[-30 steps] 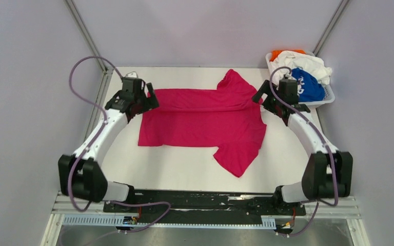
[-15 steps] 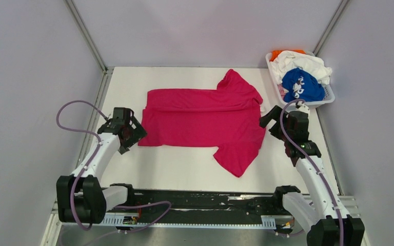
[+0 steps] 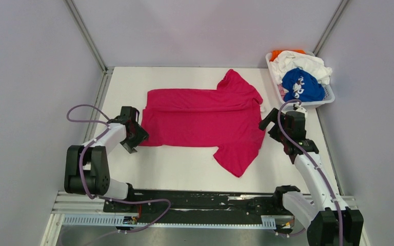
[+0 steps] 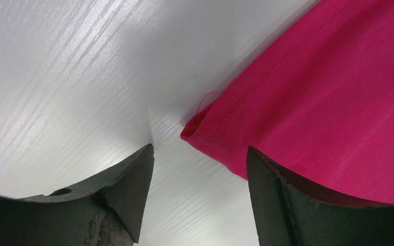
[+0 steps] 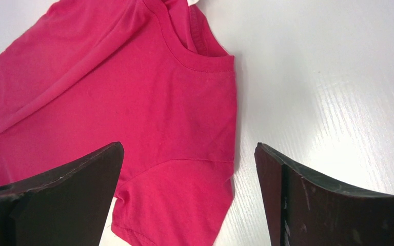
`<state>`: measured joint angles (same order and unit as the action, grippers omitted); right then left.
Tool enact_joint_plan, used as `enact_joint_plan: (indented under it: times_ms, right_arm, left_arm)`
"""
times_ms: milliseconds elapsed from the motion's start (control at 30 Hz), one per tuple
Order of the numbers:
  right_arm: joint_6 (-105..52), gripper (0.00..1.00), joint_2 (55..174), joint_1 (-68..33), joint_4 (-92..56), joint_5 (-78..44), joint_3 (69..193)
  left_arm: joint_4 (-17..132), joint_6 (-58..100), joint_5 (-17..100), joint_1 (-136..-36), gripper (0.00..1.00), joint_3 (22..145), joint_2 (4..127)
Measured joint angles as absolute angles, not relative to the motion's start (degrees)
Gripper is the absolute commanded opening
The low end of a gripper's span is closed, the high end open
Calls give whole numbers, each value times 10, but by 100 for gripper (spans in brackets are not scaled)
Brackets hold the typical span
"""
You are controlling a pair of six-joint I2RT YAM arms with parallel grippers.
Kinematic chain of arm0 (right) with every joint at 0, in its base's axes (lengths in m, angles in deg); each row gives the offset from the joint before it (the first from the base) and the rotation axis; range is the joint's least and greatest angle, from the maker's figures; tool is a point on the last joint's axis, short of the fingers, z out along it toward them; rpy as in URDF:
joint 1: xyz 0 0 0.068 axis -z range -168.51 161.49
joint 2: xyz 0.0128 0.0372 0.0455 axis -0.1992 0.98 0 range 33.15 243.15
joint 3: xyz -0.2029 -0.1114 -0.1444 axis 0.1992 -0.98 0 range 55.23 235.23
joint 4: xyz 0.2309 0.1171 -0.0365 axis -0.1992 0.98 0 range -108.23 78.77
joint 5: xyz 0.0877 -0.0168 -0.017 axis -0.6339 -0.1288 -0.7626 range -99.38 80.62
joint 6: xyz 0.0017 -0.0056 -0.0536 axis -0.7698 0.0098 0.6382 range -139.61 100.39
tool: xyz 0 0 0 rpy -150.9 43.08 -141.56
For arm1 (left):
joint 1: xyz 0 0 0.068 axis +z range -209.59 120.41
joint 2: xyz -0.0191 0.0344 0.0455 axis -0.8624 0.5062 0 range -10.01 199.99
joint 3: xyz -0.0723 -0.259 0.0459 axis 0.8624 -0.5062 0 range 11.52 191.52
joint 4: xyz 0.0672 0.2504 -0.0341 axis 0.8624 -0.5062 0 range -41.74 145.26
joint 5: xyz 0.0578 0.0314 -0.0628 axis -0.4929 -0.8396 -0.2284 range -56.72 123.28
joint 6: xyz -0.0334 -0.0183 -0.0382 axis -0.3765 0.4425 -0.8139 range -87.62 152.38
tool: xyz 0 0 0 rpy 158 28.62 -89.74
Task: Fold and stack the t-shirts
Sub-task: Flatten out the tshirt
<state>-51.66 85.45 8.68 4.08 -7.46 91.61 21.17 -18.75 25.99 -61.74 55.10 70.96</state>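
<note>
White table [image 3: 184, 169], grey walls around it. Pink shirt [image 3: 205, 120] lies spread across the middle of the frame, plain magenta. Its upper long edge is folded down over the body in a flat band. One sleeve pokes toward upper centre, the other toward lower centre. The hem is at the left edge and the collar at the right edge.

My left gripper [image 4: 200, 159] is low at the lower-left hem corner, jaws apart, gripping nothing. In the left wrist view the stitched corner sits in the gap between the fingers.

My right gripper [image 5: 190, 154] is at the collar side with its jaws spread wide and nothing in them.

Basket [image 3: 328, 95] is at upper right, holding the blue shirt [image 3: 302, 86] with white print, the white shirt [image 3: 302, 62] and the orange shirt [image 3: 277, 53], all crumpled.
</note>
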Motion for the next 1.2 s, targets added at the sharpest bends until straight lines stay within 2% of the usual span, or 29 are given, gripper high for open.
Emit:
enact_joint_plan:
  times_ms: [233, 367, 400, 567, 600, 633, 700, 1033, 1200]
  right_arm:
    - [-517, 100, 872, 87, 51, -75, 916]
    - [-517, 100, 873, 87, 51, -74, 916]
    - [-516, 100, 873, 87, 51, -74, 916]
    - [-516, 100, 874, 87, 52, -68, 916]
    - [-516, 100, 875, 87, 52, -68, 916]
    - [-516, 100, 875, 87, 52, -66, 916]
    - [-516, 100, 875, 87, 52, -65, 916]
    - [-516, 97, 901, 77, 105, -72, 939]
    - [-526, 92, 970, -33, 175, -74, 990]
  left_arm:
    - [220, -205, 244, -617, 59, 556, 731]
    - [221, -208, 239, -617, 48, 570, 748]
    - [220, -208, 239, -617, 43, 576, 755]
    - [218, -209, 239, -617, 30, 596, 778]
    - [216, -208, 239, -617, 22, 600, 783]
    - [214, -208, 240, -617, 9, 605, 787]
    - [213, -210, 240, -617, 0, 610, 793]
    - [207, -197, 241, -617, 0, 613, 791]
    - [197, -184, 243, -617, 0, 590, 744]
